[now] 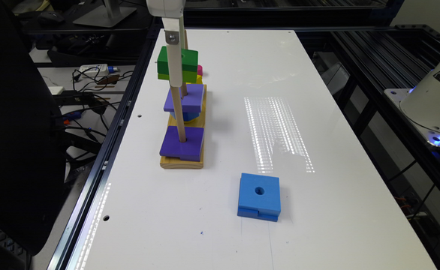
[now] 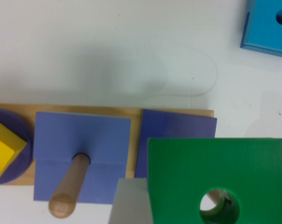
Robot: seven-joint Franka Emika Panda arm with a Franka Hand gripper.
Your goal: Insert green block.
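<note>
White tabletop (image 1: 280,75), wooden peg base (image 1: 182,163) along the exterior view's left. Green block (image 1: 177,64) carried aloft by gripper (image 1: 175,56), above purple blocks (image 1: 182,142); peg tip glimpsed through its hole. Jaws: cannot tell whether pinching. Lifting done, by the look; lowering onto peg left. Blue block (image 1: 259,197) lying apart.

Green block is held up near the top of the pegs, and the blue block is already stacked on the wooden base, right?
Not quite. The green block is up near the peg tops, but the blue block lies loose on the white table, apart from the wooden base. The exterior view shows it.
</note>
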